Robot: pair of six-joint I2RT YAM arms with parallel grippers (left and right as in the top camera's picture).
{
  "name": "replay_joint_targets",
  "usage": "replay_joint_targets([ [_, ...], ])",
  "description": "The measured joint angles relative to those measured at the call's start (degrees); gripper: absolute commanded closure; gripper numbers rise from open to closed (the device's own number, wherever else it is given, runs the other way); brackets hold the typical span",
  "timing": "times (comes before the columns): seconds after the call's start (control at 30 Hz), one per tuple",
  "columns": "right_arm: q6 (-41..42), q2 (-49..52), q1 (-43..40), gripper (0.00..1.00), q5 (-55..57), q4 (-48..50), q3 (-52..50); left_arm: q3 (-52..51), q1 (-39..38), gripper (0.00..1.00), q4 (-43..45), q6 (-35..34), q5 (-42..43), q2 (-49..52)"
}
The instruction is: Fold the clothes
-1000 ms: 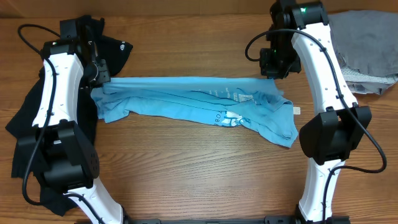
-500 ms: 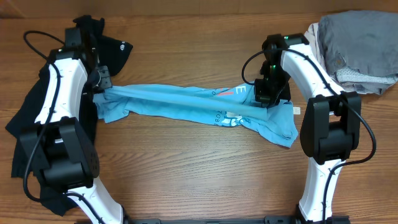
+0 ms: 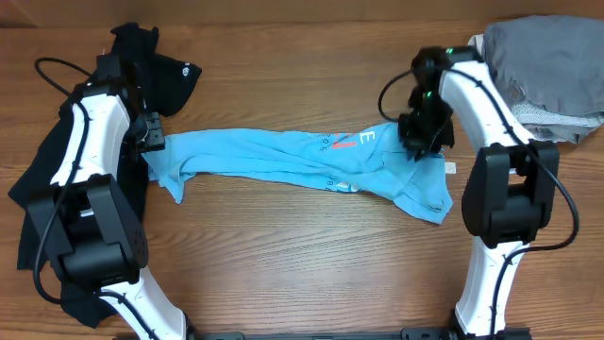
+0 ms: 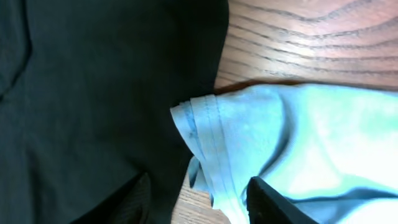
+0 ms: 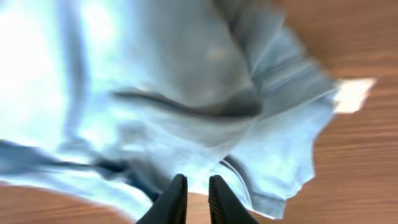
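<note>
Cloth lies across the middle of the wooden worktop (image 3: 283, 264): the light blue T-shirt (image 3: 302, 165) is bunched into a long, rumpled band running from the left arm to the right, its white and red lettering showing near the right end; a small white tag (image 3: 450, 169) sticks out at its right edge, flat on the wood.

The left gripper (image 4: 202, 190) hangs over the shirt's left end, where a stitched hem folds over itself just beside the black T-shirt (image 3: 175, 80); its jaws stand apart, and the hem lies below them, not pinched. The black garment spreads along the left side of the worktop, largely under the left arm, which hides much of it; a small white logo (image 3: 189, 69) shows on the part by the far edge; blue cloth and black cloth touch at the hem.

The right gripper (image 5: 197, 186) is above the shirt's right end; its jaws are barely parted, a thin gap between them and no cloth in it; the view is blurred.

A heap of grey clothing (image 3: 547, 66) sits at the far right corner, just behind the right arm, apart from the blue shirt.
</note>
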Motion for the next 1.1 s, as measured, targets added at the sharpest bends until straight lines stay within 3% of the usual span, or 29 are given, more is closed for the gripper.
replay_joint_targets([
  [0.1,-0.74,0.11,-0.09,0.28,0.07,-4.85,8.74,1.75,0.28,0.29,-1.73,-0.07,1.40,0.04],
  [0.17,-1.03,0.11,-0.11,0.20,-0.11,-7.04,14.03,2.47,0.55,0.28,-1.90,0.26,3.10,0.04],
  [0.37,-3.08,0.11,0.00,0.19,-1.70,-9.44,17.97,2.56,1.77,0.29,-1.99,1.79,9.33,0.31],
  [0.47,-3.58,0.11,0.00,0.19,-1.92,-9.42,17.97,1.77,1.99,0.35,-1.92,3.15,12.13,0.83],
  [0.6,-3.85,0.11,0.00,0.19,-1.95,-9.40,17.97,-2.64,1.99,0.36,-1.36,4.17,15.06,1.11],
  [0.83,-4.28,0.11,0.00,0.19,-1.95,-8.74,17.97,-11.65,1.99,0.37,5.22,4.59,16.39,1.73],
  [1.1,-4.96,0.11,0.00,0.19,-1.95,-8.31,17.97,-12.02,1.97,0.37,6.23,4.35,15.21,1.66],
])
